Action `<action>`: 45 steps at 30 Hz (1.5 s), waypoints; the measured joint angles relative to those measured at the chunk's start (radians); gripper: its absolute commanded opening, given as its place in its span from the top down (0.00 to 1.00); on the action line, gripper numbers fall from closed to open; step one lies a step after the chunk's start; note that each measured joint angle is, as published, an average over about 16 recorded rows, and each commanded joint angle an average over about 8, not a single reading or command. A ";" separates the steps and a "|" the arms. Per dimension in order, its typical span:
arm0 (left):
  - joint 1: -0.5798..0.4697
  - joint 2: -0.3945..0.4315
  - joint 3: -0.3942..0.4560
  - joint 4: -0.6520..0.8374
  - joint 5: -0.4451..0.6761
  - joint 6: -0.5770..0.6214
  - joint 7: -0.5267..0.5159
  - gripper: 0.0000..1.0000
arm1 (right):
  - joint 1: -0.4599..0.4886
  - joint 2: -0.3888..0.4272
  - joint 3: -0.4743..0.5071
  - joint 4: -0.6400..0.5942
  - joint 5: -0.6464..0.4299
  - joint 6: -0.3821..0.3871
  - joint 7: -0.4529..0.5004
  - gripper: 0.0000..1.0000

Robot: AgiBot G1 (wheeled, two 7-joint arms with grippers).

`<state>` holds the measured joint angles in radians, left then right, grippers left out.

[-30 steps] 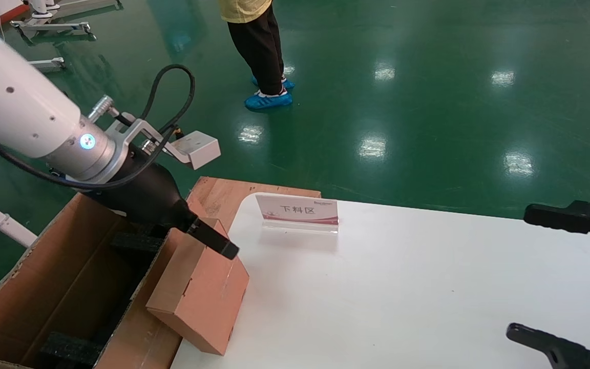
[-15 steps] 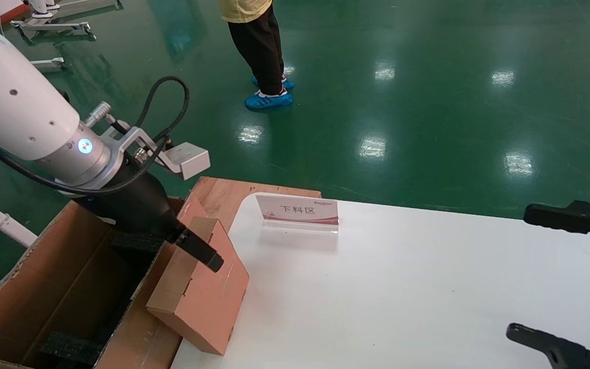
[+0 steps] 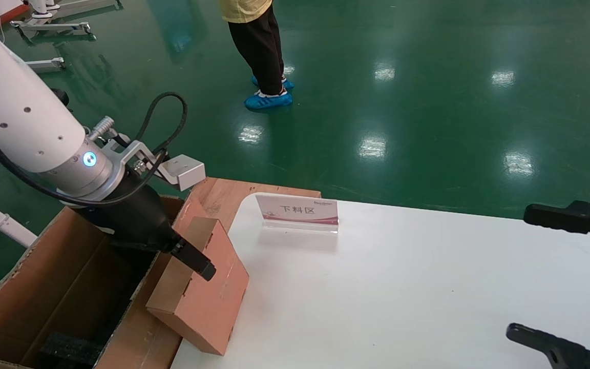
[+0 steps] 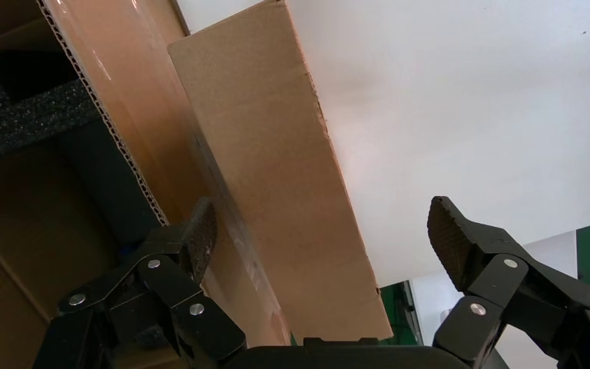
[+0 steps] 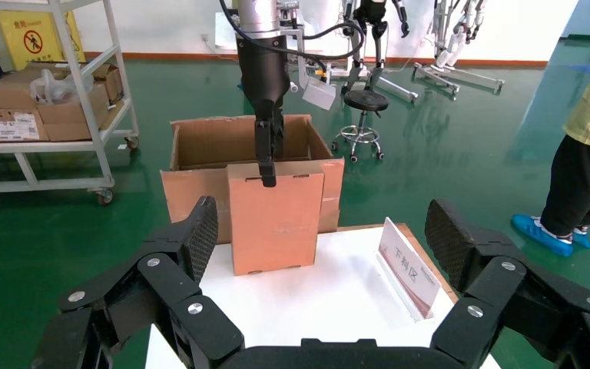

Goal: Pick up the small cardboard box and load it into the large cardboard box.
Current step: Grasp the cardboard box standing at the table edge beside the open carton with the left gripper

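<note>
The small cardboard box (image 3: 203,292) stands tilted at the white table's left edge, leaning against a flap of the large cardboard box (image 3: 44,287). My left gripper (image 3: 187,256) is open over the small box's upper edge. In the left wrist view the small box (image 4: 276,169) lies between the spread fingers (image 4: 200,234), and neither pad presses on it. The right wrist view shows the small box (image 5: 276,219) upright, with the left gripper (image 5: 265,165) at its top. My right gripper (image 3: 535,277) hangs open and empty over the table's right side.
A sign card (image 3: 297,210) stands on the white table (image 3: 402,287) near its far edge. A flat wooden board (image 3: 223,192) lies behind the small box. Black foam (image 3: 67,348) sits inside the large box. A person (image 3: 259,46) stands on the green floor.
My left gripper has slid down and to the left along the small box's top edge. The small box and the right arm have not moved.
</note>
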<state>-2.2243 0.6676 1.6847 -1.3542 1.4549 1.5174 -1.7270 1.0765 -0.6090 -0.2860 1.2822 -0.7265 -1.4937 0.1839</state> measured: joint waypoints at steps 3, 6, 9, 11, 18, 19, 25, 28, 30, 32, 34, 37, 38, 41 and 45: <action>0.006 -0.005 0.009 0.000 0.001 -0.010 0.003 0.00 | 0.000 0.000 0.000 0.000 0.000 0.000 0.000 0.00; 0.014 -0.010 0.016 0.001 0.003 -0.018 0.006 0.00 | 0.000 0.000 0.000 0.000 0.000 0.000 0.000 0.00; 0.023 -0.015 0.022 0.001 0.004 -0.026 0.009 0.00 | 0.000 0.000 -0.001 0.000 0.000 0.000 0.000 0.00; 0.028 -0.017 0.027 0.002 0.006 -0.030 0.009 0.00 | 0.000 0.000 -0.001 0.000 0.001 0.000 0.000 0.00; 0.048 -0.023 0.040 0.004 0.010 -0.042 0.009 0.00 | 0.000 0.001 -0.001 0.000 0.001 0.001 -0.001 0.00; 0.051 -0.024 0.041 0.004 0.011 -0.043 0.009 0.00 | 0.000 0.001 -0.001 0.000 0.001 0.001 -0.001 0.00; 0.067 -0.025 0.051 0.006 0.014 -0.053 0.010 0.00 | 0.000 0.001 -0.002 0.000 0.001 0.001 -0.001 0.00; 0.073 -0.025 0.054 0.007 0.016 -0.056 0.012 0.00 | 0.000 0.001 -0.002 0.000 0.001 0.001 -0.001 0.00; 0.077 -0.026 0.056 0.007 0.018 -0.059 0.016 0.00 | 0.000 0.001 -0.002 0.000 0.001 0.001 -0.001 0.00; 0.080 -0.026 0.058 0.008 0.018 -0.062 0.019 0.00 | 0.000 0.001 -0.002 0.000 0.001 0.001 -0.001 0.00; 0.082 -0.026 0.059 0.008 0.019 -0.064 0.022 0.00 | 0.000 0.001 -0.002 0.000 0.002 0.001 -0.001 0.00; 0.084 -0.026 0.059 0.008 0.020 -0.067 0.026 0.00 | 0.000 0.001 -0.002 0.000 0.002 0.001 -0.001 0.00; 0.084 -0.026 0.059 0.008 0.020 -0.068 0.027 0.00 | 0.000 0.001 -0.002 0.000 0.002 0.001 -0.001 0.00; 0.085 -0.026 0.059 0.007 0.019 -0.070 0.031 0.00 | 0.000 0.001 -0.002 0.000 0.002 0.001 -0.001 0.00; 0.085 -0.026 0.058 0.007 0.019 -0.071 0.032 0.18 | 0.000 0.001 -0.002 0.000 0.002 0.001 -0.001 0.34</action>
<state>-2.1395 0.6414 1.7428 -1.3473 1.4736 1.4459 -1.6950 1.0768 -0.6080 -0.2882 1.2819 -0.7247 -1.4924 0.1826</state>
